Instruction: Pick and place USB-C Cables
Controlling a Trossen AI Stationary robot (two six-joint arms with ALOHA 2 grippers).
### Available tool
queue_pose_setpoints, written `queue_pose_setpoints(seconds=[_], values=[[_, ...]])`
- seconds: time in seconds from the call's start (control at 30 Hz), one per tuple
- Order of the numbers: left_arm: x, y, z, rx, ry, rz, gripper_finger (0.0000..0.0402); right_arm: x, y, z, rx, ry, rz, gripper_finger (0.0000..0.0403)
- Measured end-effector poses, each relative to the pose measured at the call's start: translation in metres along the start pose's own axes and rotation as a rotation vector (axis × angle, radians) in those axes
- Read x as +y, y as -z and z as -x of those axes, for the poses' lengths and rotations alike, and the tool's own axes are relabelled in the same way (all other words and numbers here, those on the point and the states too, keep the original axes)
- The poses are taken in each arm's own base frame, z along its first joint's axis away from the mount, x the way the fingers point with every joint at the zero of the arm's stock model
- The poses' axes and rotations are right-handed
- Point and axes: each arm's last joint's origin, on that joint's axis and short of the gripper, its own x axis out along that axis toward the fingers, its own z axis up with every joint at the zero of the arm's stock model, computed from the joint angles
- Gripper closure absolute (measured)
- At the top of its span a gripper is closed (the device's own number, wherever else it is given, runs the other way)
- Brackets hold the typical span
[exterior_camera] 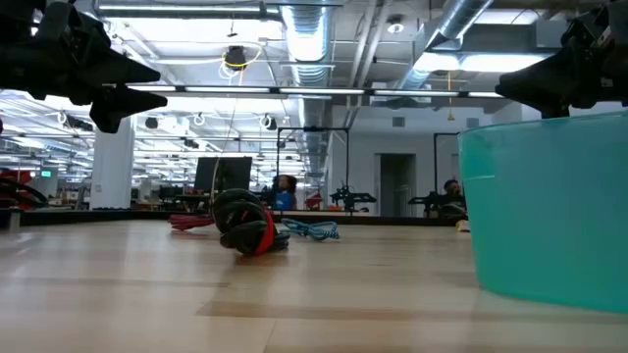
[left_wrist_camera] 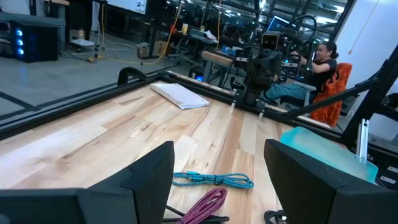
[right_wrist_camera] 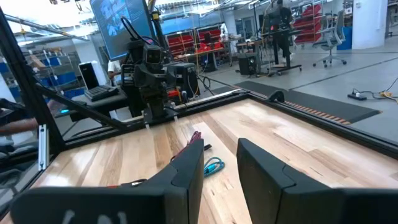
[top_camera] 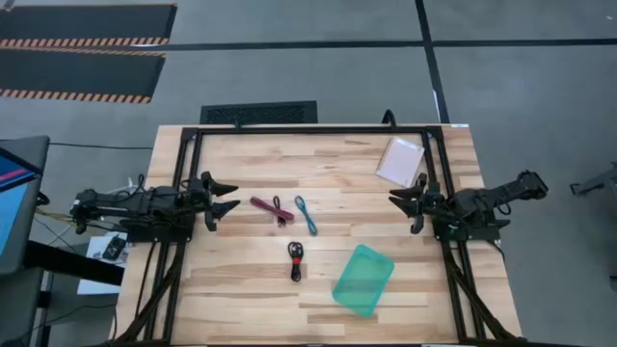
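Four coiled cables lie on the wooden table, none touched. The maroon-pink cable (top_camera: 272, 208) (left_wrist_camera: 205, 206) lies nearest my left gripper (top_camera: 226, 200), which is open above the table's left side. The teal-blue cable (top_camera: 306, 215) (left_wrist_camera: 213, 180) lies just right of it. The black cable with a red band (top_camera: 295, 260) (exterior_camera: 247, 225) lies nearer the near edge. My right gripper (top_camera: 405, 200) hovers open at the table's right side, well away from all four.
A translucent green tray (top_camera: 363, 280) (exterior_camera: 549, 211) sits near the near edge, right of centre. A pale pink flat packet (top_camera: 399, 161) lies at the far right corner. A black frame (top_camera: 308, 131) borders the table. People sit in the room beyond.
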Motion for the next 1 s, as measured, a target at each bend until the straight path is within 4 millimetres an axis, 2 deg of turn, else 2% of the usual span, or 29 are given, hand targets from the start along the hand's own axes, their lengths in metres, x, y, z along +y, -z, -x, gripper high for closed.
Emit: queue_pose_setpoints(seconds=[0.67, 0.83, 1.0], values=[[0.0, 0.0, 0.0, 0.0, 0.0, 0.0, 0.0164, -0.0006, -0.0005, -0.0004, -0.006, 0.009, 0.036, 0.0281], [0.0, 0.0, 0.0, 0.0, 0.0, 0.0, 0.0164, -0.0007, -0.0004, -0.0004, -0.006, 0.008, -0.063, 0.0281], [0.0, 0.0, 0.0, 0.0, 0.0, 0.0, 0.0164, -0.0001, -0.0037, -0.0003, -0.036, -0.001, -0.308, 0.0281]])
